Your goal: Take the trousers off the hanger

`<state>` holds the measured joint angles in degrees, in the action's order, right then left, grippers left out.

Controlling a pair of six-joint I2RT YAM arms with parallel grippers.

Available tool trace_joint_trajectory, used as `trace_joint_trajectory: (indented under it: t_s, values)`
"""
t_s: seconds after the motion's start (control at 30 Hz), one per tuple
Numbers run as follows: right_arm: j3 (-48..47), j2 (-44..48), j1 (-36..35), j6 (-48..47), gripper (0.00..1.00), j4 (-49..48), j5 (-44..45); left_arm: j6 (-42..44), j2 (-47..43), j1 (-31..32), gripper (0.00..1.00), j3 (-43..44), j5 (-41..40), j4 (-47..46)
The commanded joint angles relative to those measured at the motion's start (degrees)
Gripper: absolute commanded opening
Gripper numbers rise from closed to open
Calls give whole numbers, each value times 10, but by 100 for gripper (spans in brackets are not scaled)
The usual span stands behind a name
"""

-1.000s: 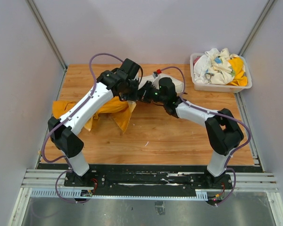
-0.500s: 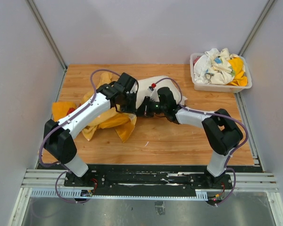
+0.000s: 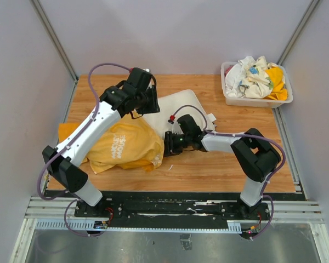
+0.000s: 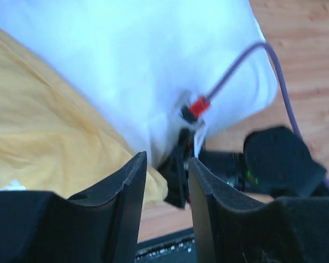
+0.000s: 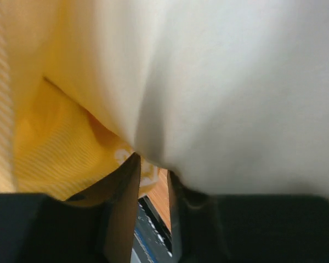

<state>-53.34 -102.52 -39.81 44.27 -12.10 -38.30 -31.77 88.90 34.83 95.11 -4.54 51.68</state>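
top external: left pincer (image 3: 149, 103) open, right pincer (image 3: 171, 145) barely parted; we should lift clear without snagging the white cloth (image 3: 182, 104).

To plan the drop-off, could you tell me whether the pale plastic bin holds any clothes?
Yes, the pale plastic bin is heaped with crumpled white and yellow clothes.

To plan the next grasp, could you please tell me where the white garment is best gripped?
Probably the white garment by its far right edge, approached from the right. That edge lies flat and bare on the table, while its left part is hidden beneath the left arm.
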Motion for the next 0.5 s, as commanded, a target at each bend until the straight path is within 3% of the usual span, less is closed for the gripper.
trace_joint_trajectory:
  t_s: [0.0,0.17,0.47]
  values:
    - [3,28,-16,-63,35,72,20,-9,83,-28,41,43,-103,46]
    - [-3,72,-16,-110,46,147,86,-26,133,-94,40,25,-111,27]
    - [-14,86,-16,-143,47,177,99,-38,240,-191,42,84,-130,29]
